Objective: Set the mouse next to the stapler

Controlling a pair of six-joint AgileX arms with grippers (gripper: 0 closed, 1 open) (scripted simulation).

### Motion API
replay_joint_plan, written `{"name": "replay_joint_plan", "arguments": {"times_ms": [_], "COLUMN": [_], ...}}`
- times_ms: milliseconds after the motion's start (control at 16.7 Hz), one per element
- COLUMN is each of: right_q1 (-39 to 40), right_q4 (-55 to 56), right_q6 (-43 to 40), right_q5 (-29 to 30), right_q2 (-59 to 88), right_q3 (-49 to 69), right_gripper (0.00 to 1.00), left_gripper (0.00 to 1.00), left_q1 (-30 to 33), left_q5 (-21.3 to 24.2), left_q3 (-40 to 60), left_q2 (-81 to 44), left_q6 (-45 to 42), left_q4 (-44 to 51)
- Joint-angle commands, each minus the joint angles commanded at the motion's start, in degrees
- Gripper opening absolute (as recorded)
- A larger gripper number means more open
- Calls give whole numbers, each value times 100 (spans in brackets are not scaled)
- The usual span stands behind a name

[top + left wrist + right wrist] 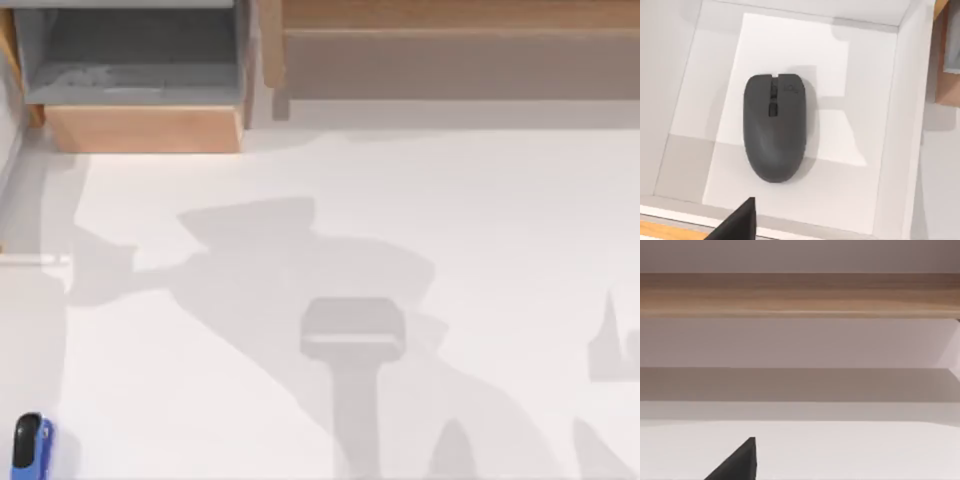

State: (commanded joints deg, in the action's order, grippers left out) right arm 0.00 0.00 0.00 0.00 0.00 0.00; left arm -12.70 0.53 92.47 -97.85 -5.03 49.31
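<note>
A dark grey mouse (pixel 773 127) lies flat on the pale floor of a white-walled drawer (pixel 890 125), seen from above in the left wrist view. My left gripper (pixel 737 222) hangs over the drawer, just short of the mouse's rounded back end, with a black tip of it in view. The stapler (pixel 30 447), small and blue with a black top strip, lies at the front left corner of the table in the top view. My right gripper (pixel 737 462) faces a wooden shelf at the back, away from both objects.
An open drawer with a wooden front (pixel 140 128) stands at the back left of the table. A long wooden shelf (pixel 460 50) runs along the back right. The white tabletop (pixel 350 230) carries only the stapler and arm shadows.
</note>
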Motion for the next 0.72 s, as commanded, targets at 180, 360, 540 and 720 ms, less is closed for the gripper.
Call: {"name": "replay_joint_plan", "arguments": {"times_ms": [180, 360, 540, 720], "right_q1": [0, 0, 0, 0], "right_q4": [0, 0, 0, 0], "right_q6": [0, 0, 0, 0], "right_q5": [0, 0, 0, 0], "right_q2": [0, 0, 0, 0], "right_q3": [0, 0, 0, 0], "right_gripper": [100, 100, 100, 100], "left_gripper": [100, 100, 100, 100], "left_q1": [-266, -489, -618, -607], "left_q5": [1, 2, 12, 37], "left_q3": [1581, 2933, 4014, 4664], "left_q2": [-1681, -3128, -4282, -4960], "left_q6": [-84, -156, -214, -256], "left_q4": [859, 1592, 2165, 2526]}}
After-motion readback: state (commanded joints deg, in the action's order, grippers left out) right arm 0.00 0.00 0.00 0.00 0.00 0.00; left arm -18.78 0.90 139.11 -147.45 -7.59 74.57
